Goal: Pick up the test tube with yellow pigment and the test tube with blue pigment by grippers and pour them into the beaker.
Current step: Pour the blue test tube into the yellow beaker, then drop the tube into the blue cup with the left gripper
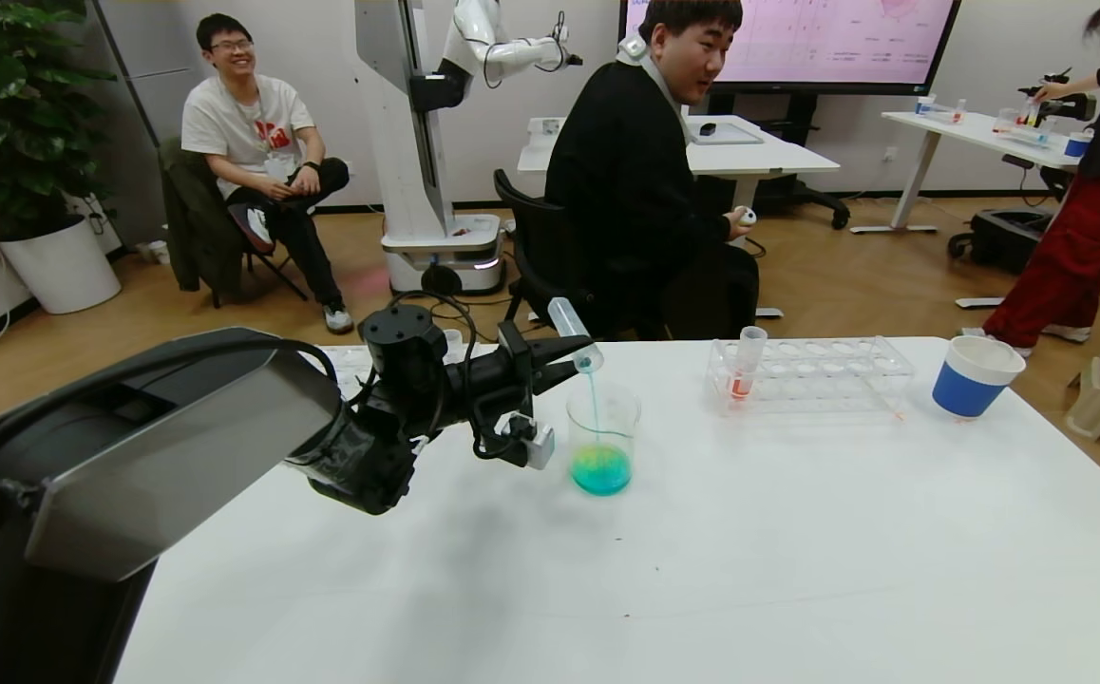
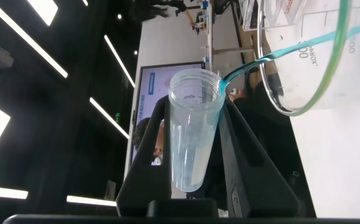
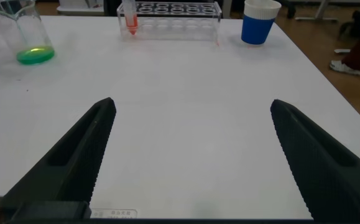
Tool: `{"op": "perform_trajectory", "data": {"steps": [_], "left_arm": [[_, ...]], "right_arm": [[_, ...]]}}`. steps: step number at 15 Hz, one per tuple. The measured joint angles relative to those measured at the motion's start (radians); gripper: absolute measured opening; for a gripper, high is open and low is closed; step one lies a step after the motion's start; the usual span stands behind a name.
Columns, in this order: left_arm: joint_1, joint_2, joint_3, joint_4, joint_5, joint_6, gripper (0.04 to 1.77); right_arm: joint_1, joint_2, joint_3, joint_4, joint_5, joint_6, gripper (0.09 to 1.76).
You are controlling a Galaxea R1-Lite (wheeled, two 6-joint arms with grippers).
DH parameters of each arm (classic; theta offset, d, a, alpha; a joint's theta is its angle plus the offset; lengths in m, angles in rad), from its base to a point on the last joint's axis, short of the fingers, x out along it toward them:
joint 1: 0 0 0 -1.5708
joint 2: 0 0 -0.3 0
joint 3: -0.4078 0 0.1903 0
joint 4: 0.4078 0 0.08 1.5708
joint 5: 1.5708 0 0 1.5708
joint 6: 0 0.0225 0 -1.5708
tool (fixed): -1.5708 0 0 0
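My left gripper is shut on the test tube with blue pigment and holds it tilted, mouth down, above the beaker. A thin cyan stream runs from the tube's mouth into the beaker, which holds blue-green liquid. In the left wrist view the tube sits between the two black fingers, with the beaker's rim just beyond. My right gripper is open and empty low over bare table; the beaker shows far off. The test tube with yellow pigment is out of view.
A clear tube rack stands at the back of the white table with one orange-red tube in it. A blue-and-white paper cup stands at the back right. A seated man in black is just behind the table.
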Motion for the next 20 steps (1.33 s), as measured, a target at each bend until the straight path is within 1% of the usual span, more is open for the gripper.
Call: {"op": "perform_trajectory", "data": {"steps": [3, 5, 7, 9, 10, 11, 12, 13, 14, 15, 16, 17, 18, 20], "left_arm": [[0.000, -0.001, -0.001, -0.043, 0.001, 0.010, 0.49], [0.000, 0.001, 0.001, -0.048, 0.001, 0.008, 0.49], [-0.007, 0.006, 0.002, -0.049, 0.004, -0.019, 0.49], [-0.020, 0.004, 0.001, -0.051, 0.021, -0.117, 0.49], [-0.026, -0.001, 0.000, -0.067, 0.047, -0.181, 0.49], [-0.030, -0.009, -0.002, -0.105, 0.100, -0.264, 0.49], [-0.034, -0.016, -0.002, -0.144, 0.169, -0.360, 0.49], [-0.041, -0.024, -0.001, -0.176, 0.262, -0.474, 0.49], [-0.053, -0.033, -0.001, -0.198, 0.396, -0.590, 0.49], [-0.067, -0.044, -0.001, -0.204, 0.544, -0.680, 0.49], [-0.084, -0.056, -0.006, -0.206, 0.706, -0.764, 0.49], [-0.102, -0.071, -0.016, -0.196, 0.878, -0.861, 0.49], [-0.119, -0.086, -0.034, -0.165, 1.014, -0.977, 0.49], [-0.146, -0.108, -0.129, -0.058, 1.217, -1.163, 0.49]], "right_arm": [[0.000, 0.000, 0.000, 0.000, 0.000, 0.000, 1.74], [0.000, 0.000, 0.000, 0.000, 0.000, 0.000, 1.74], [0.000, 0.000, 0.000, 0.000, 0.000, 0.000, 1.74], [0.000, 0.000, 0.000, 0.000, 0.000, 0.000, 1.74], [0.000, 0.000, 0.000, 0.000, 0.000, 0.000, 1.74], [0.000, 0.000, 0.000, 0.000, 0.000, 0.000, 1.74], [0.000, 0.000, 0.000, 0.000, 0.000, 0.000, 1.74], [0.000, 0.000, 0.000, 0.000, 0.000, 0.000, 1.74], [0.000, 0.000, 0.000, 0.000, 0.000, 0.000, 1.74], [0.000, 0.000, 0.000, 0.000, 0.000, 0.000, 1.74], [0.000, 0.000, 0.000, 0.000, 0.000, 0.000, 1.74], [0.000, 0.000, 0.000, 0.000, 0.000, 0.000, 1.74], [0.000, 0.000, 0.000, 0.000, 0.000, 0.000, 1.74], [0.000, 0.000, 0.000, 0.000, 0.000, 0.000, 1.74]]}}
